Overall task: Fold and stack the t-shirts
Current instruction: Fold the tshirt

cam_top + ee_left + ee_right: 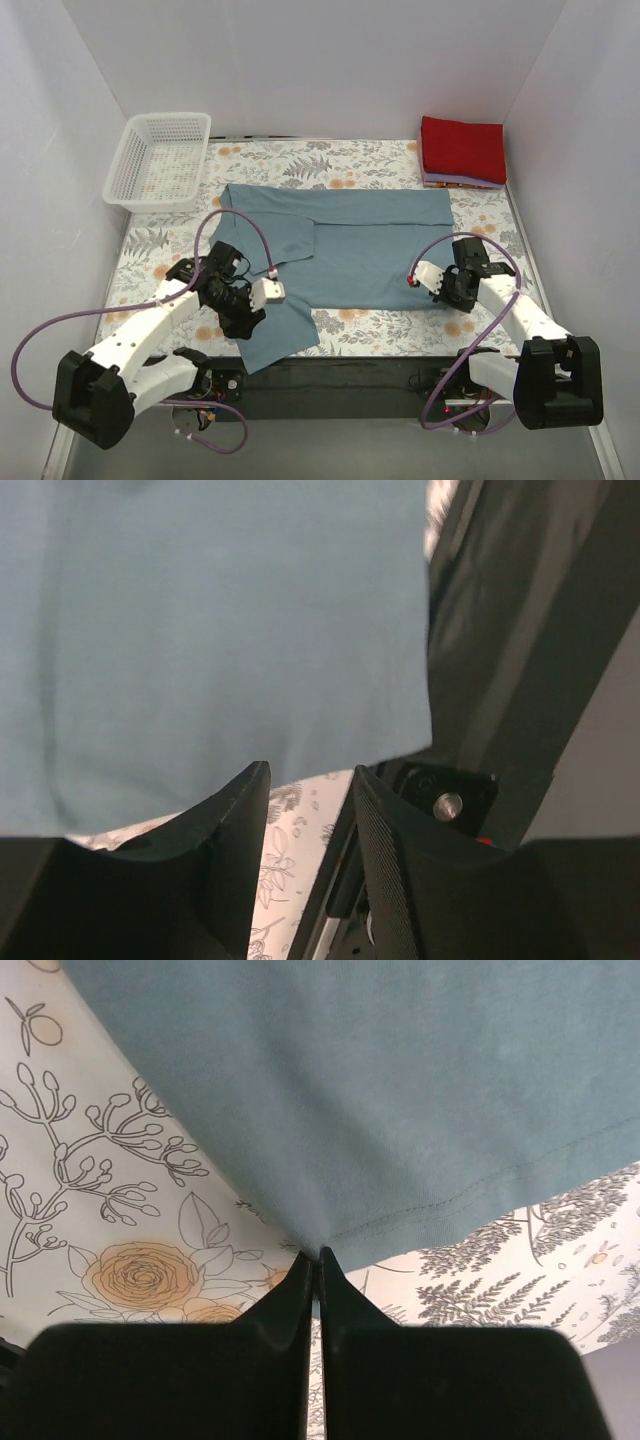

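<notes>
at the far left corner of the worktop i see the white mesh basket (122, 182) on the floral tablecloth (150, 245). near the near edge on the left side, my left tool (312, 775) sits low at the near left part of the slate-blue t-shirt (370, 250). in its wrist view the two black fingers (235, 830) stand apart with printed tablecloth showing in the gap. the cloth's edge runs right at their tips, and nothing is clamped between them. the slate-blue t-shirt lies spread flat across the middle of the worktop, its long side running left to right. one flap is folded over on the left half, and the near left part reaches down to the near edge of the worktop. toward the near right, my right tool (312, 1258) is at the shirt's near right corner. the wrist view shows its fingers pressed together on the stitched hem, with the cloth drawn into a small peak at the tips, so i read it as clamped on the slate-blue t-shirt. in the far right corner the red t-shirt (462, 148) lies as a folded square. it rests on the lavender-pink t-shirt (455, 182), of which only a thin strip shows along the near side.
</notes>
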### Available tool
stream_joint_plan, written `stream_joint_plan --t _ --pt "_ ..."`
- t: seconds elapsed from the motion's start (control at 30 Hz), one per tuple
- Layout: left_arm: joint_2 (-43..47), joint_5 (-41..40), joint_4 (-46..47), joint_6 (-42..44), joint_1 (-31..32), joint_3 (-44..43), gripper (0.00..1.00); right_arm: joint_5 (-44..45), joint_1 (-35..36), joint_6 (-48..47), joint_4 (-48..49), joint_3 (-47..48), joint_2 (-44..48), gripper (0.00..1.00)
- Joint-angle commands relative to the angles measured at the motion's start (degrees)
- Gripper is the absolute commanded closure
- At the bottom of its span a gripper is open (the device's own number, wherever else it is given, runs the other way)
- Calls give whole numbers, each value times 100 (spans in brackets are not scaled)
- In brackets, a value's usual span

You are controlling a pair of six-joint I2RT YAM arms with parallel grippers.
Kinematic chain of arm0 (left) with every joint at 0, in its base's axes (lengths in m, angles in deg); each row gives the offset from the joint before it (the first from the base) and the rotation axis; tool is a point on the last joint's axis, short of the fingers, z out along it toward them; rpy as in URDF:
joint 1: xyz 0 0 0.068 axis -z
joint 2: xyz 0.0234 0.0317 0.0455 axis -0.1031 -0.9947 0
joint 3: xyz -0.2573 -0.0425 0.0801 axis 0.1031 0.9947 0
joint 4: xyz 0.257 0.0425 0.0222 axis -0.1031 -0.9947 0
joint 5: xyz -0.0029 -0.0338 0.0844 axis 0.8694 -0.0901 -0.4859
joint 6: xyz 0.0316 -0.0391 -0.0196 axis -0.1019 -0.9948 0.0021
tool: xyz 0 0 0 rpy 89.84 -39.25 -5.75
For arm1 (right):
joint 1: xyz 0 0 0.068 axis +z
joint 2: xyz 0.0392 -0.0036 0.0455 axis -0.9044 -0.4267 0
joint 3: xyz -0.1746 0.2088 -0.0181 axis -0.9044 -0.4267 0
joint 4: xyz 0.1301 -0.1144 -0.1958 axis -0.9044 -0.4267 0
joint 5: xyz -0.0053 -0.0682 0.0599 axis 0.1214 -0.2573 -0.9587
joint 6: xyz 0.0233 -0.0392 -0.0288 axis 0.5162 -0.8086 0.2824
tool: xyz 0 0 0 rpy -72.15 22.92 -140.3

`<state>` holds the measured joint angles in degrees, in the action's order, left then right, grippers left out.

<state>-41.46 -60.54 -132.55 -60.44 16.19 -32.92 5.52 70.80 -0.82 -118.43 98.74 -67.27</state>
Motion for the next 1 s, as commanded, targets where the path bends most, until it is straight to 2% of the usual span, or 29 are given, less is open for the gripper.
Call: stream_joint_plan --t 0.0,0.13,0.23,0.27,0.4,0.43,0.57,0.83,0.97 --pt "-89 -927 68 22 609 364 63 -99 17 142 -216 451 -56 99" --pt "-370 -1358 262 -303 1390 567 63 -11 17 204 -304 636 -109 99" --pt "-537 -1596 368 -549 1725 559 61 16 17 204 -339 672 -109 99" --pt "-590 -1622 385 -612 1770 542 58 7 17 195 -348 681 -109 99" --pt "-635 -1850 411 -945 1832 515 58 16 18 187 -366 637 -171 99" --pt "-591 -2138 455 -998 1832 472 59 16 17 195 -366 628 -171 99" --pt "-555 -2369 482 -876 1832 120 60 -11 17 169 -375 593 -162 99" --pt "-976 -2370 517 -542 1946 392 60 104 17 143 -383 689 -311 99" --pt "-1117 -2703 622 -603 2043 550 58 95 17 160 -383 803 -460 99"
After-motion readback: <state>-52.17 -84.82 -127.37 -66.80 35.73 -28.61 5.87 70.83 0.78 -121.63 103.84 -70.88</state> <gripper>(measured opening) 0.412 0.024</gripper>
